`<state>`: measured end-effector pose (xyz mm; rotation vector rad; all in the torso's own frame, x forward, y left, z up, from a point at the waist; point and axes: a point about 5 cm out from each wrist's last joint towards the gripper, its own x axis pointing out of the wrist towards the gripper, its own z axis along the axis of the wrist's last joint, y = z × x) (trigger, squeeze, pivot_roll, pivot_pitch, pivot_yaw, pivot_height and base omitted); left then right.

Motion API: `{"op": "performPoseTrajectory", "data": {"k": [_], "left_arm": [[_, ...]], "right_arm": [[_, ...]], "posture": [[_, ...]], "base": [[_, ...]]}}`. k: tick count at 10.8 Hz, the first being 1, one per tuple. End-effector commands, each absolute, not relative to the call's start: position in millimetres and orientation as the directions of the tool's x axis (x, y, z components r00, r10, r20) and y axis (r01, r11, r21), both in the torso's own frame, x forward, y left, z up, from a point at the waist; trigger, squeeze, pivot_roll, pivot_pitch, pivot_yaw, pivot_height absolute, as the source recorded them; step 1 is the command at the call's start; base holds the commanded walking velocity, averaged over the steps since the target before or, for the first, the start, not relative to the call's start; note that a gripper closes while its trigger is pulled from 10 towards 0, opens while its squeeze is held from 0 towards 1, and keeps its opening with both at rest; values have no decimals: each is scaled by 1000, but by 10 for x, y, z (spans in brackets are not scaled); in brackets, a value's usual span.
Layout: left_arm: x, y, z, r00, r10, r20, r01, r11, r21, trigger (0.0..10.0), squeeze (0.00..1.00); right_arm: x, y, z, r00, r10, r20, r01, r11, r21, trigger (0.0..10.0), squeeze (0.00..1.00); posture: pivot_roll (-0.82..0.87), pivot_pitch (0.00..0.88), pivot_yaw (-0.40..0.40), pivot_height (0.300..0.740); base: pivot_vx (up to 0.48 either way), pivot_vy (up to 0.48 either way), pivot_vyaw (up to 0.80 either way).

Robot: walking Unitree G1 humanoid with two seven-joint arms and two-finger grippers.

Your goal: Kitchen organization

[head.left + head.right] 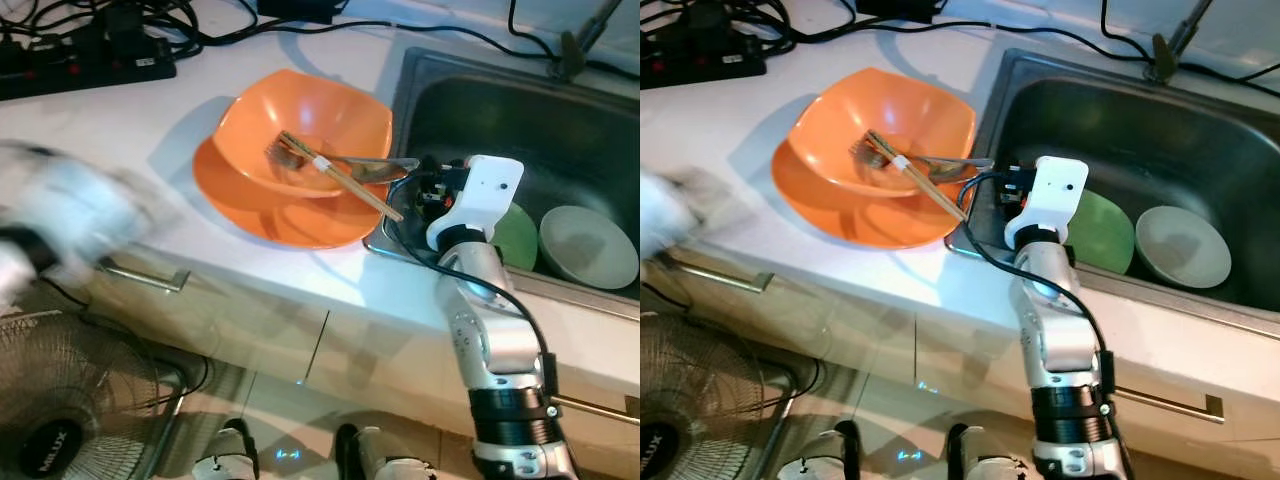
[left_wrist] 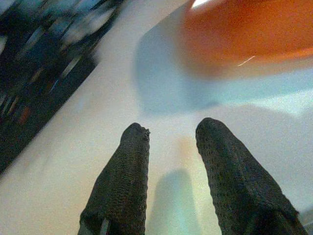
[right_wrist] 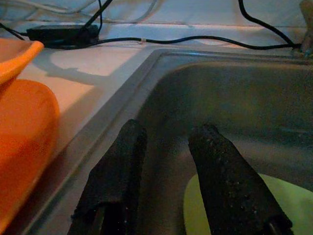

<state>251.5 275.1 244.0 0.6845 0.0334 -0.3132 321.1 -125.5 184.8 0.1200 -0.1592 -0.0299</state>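
Observation:
An orange bowl (image 1: pixel 320 115) sits on an orange plate (image 1: pixel 250 205) on the white counter. A fork (image 1: pixel 285 155) and a pair of chopsticks (image 1: pixel 345 180) lie in the bowl. In the steel sink (image 1: pixel 470 100) to the right lie a green dish (image 1: pixel 517 238) and a pale bowl (image 1: pixel 588 246). My right gripper (image 3: pixel 168 134) is open and empty, hanging just inside the sink's left edge above the green dish (image 3: pixel 234 205). My left gripper (image 2: pixel 171 132) is open over bare counter, left of the orange plate (image 2: pixel 249 34); its arm (image 1: pixel 60 215) is blurred.
A black power strip (image 1: pixel 85 60) and cables lie along the back of the counter. Below the counter are cabinet doors with a handle (image 1: pixel 145 275), and a floor fan (image 1: pixel 60 400) stands at lower left. A cable (image 3: pixel 195 41) runs behind the sink.

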Motion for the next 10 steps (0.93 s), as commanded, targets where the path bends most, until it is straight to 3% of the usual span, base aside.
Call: {"op": "performPoseTrajectory", "data": {"k": [1, 2, 4, 8, 10], "left_arm": [[2523, 2781, 2436, 973, -218, -71, 219, 796, 564, 10000, 0], [2563, 2764, 2333, 992, -123, 26, 98, 889, 448, 10000, 0], [2683, 2597, 1997, 994, 47, 100, -73, 958, 276, 10000, 0], [2943, 2076, 1844, 990, -2, 143, -23, 984, 178, 10000, 0], [2959, 1959, 1838, 988, -39, 151, 10, 983, 185, 10000, 0]], "right_arm": [[3223, -1318, 1863, 984, -54, 171, 33, 991, 127, 10000, 0], [3225, -1349, 1842, 983, -56, 174, 36, 992, 118, 10000, 0], [3184, -1424, 1807, 977, -48, 206, 33, 997, 72, 10000, 0], [3152, -1549, 1744, 971, -96, 219, 87, 995, 51, 10000, 0], [3155, -1518, 1702, 972, -102, 212, 91, 994, 62, 10000, 0]], "posture": [[59, 164, -104, 740], [53, 150, -107, 740], [28, 127, -113, 740], [17, 86, -95, 740], [21, 85, -84, 740]], "base": [[0, 0, 0], [0, 0, 0], [0, 0, 0], [0, 0, 0], [0, 0, 0]]}}
